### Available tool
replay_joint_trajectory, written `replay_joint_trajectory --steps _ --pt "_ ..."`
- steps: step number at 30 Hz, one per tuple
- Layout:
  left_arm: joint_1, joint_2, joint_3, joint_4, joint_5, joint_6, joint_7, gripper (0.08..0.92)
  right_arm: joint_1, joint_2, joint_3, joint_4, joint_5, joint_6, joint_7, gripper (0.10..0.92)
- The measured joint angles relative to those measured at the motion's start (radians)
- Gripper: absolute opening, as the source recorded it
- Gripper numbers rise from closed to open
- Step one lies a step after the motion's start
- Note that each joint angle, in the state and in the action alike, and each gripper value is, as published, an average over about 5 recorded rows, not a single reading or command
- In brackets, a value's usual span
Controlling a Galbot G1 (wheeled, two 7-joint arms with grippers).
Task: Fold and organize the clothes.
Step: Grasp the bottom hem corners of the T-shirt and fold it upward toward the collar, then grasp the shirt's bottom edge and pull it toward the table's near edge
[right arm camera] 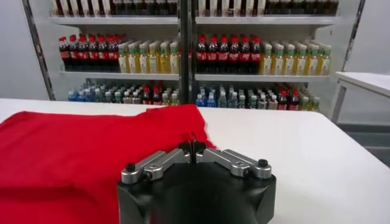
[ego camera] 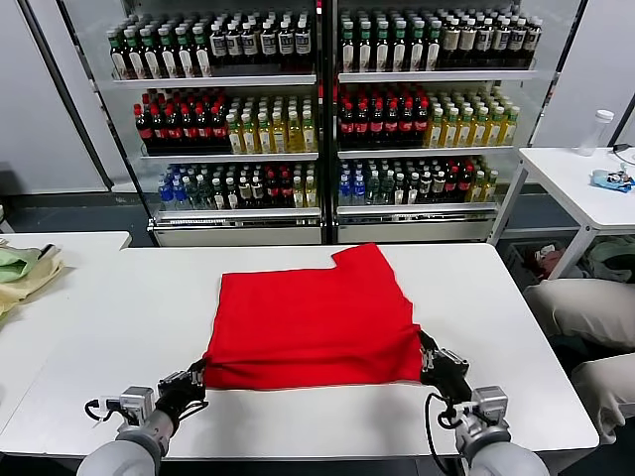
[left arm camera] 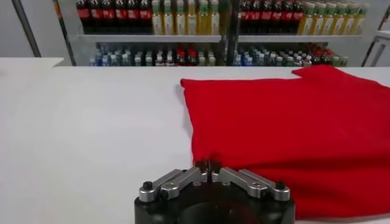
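On table [ego camera: 119, 327], T-shirt [ego camera: 313, 322] lengthwise along shelves [ego camera: 322, 119]

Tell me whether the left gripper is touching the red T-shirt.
Touching. In the left wrist view, the left gripper has its fingertips shut on the near edge of the red T-shirt, pinching the cloth.

T-shirt [ego camera: 313, 317] front print hidden (plain side up).

Legible text: none. Bottles [ego camera: 228, 45] are filling the shelves [ego camera: 226, 81] across the upper part of the frame, their labels showing only as colour bands. The red shirt [ego camera: 313, 317] at centre is showing a plain, unprinted side.
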Motion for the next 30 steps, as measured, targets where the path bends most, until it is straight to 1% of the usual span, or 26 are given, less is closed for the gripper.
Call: replay_joint_trajectory --steps 4,13,17,23,27,30 --pt "-0.021 -0.005 0.002 0.022 0.004 0.000 0.005 0.155 0.047 0.015 -0.029 -0.050 -0.006 -0.003 0.005 0.197" --pt "-0.028 0.001 -0.016 0.036 0.005 -0.010 0.003 0.414 0.132 0.048 -0.070 -0.140 -0.005 0.007 0.014 0.456" --pt "-0.008 0.004 -0.029 0.018 -0.002 -0.012 -0.008 0.535 0.121 0.041 -0.065 -0.129 -0.001 0.007 0.012 0.577" --pt "0.052 0.001 -0.038 -0.034 -0.004 -0.017 -0.028 0.708 0.015 0.012 -0.024 -0.047 -0.002 -0.009 0.024 0.747" --pt "0.078 -0.006 -0.033 -0.048 -0.004 -0.013 -0.036 0.799 -0.056 0.005 -0.003 -0.015 0.000 -0.020 0.041 0.814" --pt "0.090 -0.009 -0.035 -0.053 -0.005 -0.007 -0.040 0.819 -0.090 0.005 0.003 -0.002 0.004 -0.025 0.052 0.821"
